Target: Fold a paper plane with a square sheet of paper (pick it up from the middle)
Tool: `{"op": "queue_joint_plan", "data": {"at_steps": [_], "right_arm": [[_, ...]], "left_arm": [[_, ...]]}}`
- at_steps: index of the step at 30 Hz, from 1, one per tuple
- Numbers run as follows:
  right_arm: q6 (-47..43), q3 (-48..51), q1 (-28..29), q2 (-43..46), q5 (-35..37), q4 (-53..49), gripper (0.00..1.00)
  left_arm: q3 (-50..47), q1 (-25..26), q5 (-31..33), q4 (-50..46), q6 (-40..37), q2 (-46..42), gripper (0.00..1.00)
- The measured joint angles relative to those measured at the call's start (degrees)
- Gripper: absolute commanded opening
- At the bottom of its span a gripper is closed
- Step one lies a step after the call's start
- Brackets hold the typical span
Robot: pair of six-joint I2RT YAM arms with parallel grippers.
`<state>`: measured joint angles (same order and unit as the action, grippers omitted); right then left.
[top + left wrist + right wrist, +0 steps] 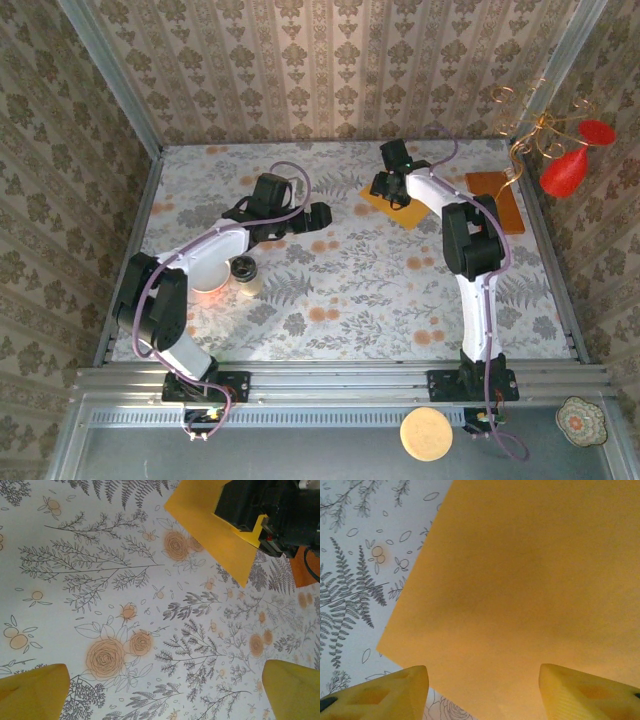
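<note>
The square sheet of paper (400,210) is bright orange-yellow and lies flat on the floral tablecloth at the back, right of centre. My right gripper (388,190) hangs directly over it, pointing down. In the right wrist view the sheet (520,580) spreads under the right gripper (482,672), whose yellow fingertips (400,690) stand apart just above it with nothing pinched between them. My left gripper (320,215) hovers left of the sheet. It is wide open (165,666) over bare cloth, with the paper (210,530) ahead of it.
A darker brown-orange board (495,195) lies right of the sheet, near the right wall. A white bowl (210,278) and a small dark jar (243,268) stand by the left arm. Red ornaments on gold wire (565,170) hang at the back right corner.
</note>
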<state>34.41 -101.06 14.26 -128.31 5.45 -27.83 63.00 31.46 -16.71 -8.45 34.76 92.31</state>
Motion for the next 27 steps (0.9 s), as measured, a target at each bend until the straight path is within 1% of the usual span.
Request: {"op": "queue_joint_plan", "data": {"at_steps": [7,16,18,22,27], "right_arm": [[0.5,-3.7,-0.3,-3.7,-1.9,-3.7,0.60],[0.3,-2.9,-0.7,-3.8,-4.2,-4.0,0.57],[0.1,-0.8,-0.8,-2.6,-5.2,-3.1,0.57],[-0.9,6.8,0.1,2.1,-8.0,-1.9,0.56],[-1.6,20.0,4.6,10.8,-11.8,-0.5,0.56]], "left_arm": [[0.0,0.1,0.0,-0.5,0.2,0.7,0.99],[0.0,0.4,0.2,-2.0,0.2,0.8,0.97],[0.1,0.4,0.2,-2.3,0.2,1.0,0.97],[0.2,0.4,0.2,-2.4,0.3,2.4,0.95],[0.4,0.3,0.7,-2.8,1.3,3.9,0.91]]}}
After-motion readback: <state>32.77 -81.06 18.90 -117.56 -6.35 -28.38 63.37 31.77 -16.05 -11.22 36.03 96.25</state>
